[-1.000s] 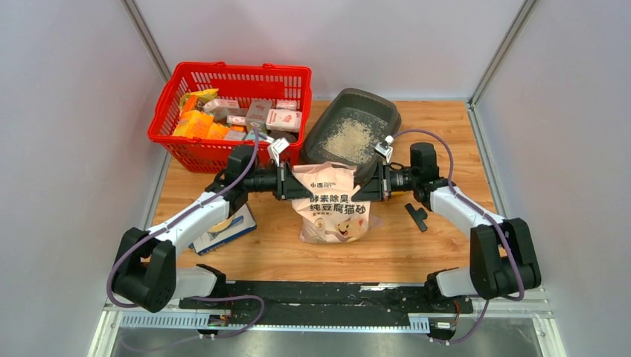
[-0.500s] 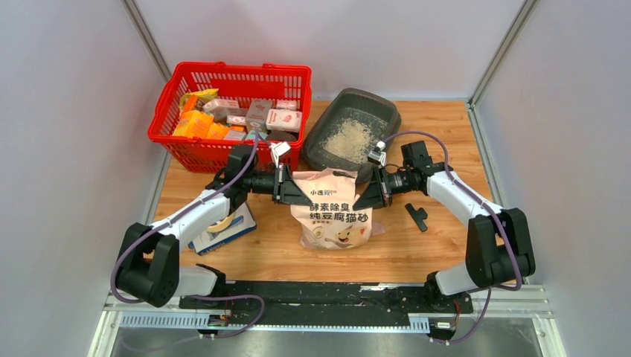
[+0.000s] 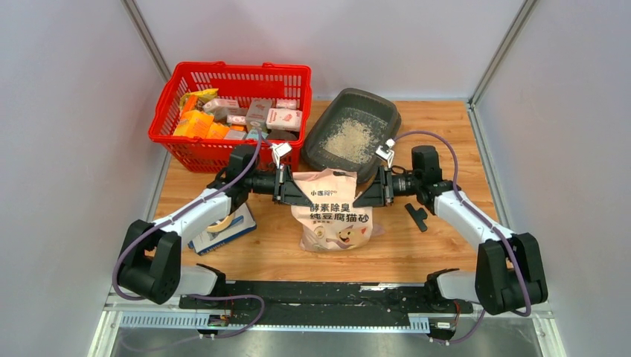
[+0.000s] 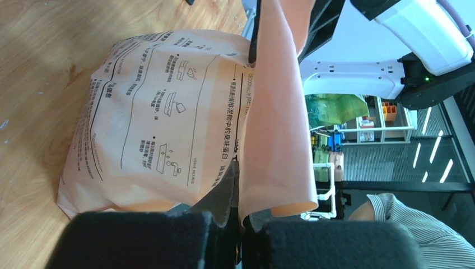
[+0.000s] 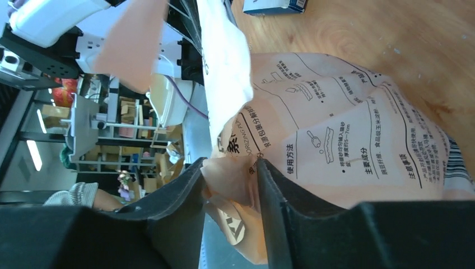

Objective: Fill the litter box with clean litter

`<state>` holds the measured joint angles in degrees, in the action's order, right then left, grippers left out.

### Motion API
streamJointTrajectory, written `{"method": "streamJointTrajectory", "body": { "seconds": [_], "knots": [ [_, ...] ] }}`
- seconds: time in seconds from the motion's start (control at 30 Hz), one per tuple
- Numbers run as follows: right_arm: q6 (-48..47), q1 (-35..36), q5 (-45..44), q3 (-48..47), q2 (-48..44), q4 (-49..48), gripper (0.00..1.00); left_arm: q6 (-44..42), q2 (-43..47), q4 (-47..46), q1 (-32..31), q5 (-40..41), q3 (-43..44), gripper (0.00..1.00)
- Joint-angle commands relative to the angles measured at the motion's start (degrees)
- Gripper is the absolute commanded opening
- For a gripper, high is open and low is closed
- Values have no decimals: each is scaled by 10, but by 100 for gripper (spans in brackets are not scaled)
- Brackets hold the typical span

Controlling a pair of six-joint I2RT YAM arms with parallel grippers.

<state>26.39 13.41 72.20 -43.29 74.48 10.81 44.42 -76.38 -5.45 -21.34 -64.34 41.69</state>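
Pink-beige "纯豆腐猫砂" bag (image 3: 331, 216) near litter box (image 3: 362, 94)

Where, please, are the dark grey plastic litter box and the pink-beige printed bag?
Dark grey plastic litter box (image 3: 368, 98): top external view, far wall.
Pink-beige printed bag (image 3: 332, 213): top external view, printed front.

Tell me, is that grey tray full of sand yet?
Not full. A thin patch of litter covers the middle of the litter box floor; dark plastic shows around it.

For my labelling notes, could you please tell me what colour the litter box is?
The litter box is dark grey, clearest from the top external view.
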Motion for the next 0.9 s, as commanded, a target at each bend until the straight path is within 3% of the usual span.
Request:
{"method": "streamJointTrajectory", "body": {
  "seconds": [0.0, 0.17, 0.3, 0.47, 0.57, 0.6, 0.7, 0.87],
  "knots": [
    [103, 24, -38, 49, -16, -204, 46, 24, -22, 36, 12, 25, -9, 0],
    [142, 49, -63, 96, -25, -285, 51, 25, -25, 37, 12, 25, -8, 0],
    [143, 51, -74, 91, -23, -294, 46, 23, -27, 37, 12, 27, -9, 0],
    [174, 50, -67, 75, -17, -296, 17, 23, -28, 40, 12, 29, -6, 0],
    [160, 50, -47, 44, -9, -231, 3, 16, -29, 51, 13, 25, 7, 0],
    [146, 50, -31, 29, -7, -158, 0, 5, -27, 75, 17, 24, 11, 0],
    [143, 45, 28, -14, 15, -54, 0, -4, -25, 117, 27, 9, 21, 0],
    [207, 34, 117, -48, 57, -1, 0, 57, -54, 164, 45, -51, 25, 0]
  ]
}}
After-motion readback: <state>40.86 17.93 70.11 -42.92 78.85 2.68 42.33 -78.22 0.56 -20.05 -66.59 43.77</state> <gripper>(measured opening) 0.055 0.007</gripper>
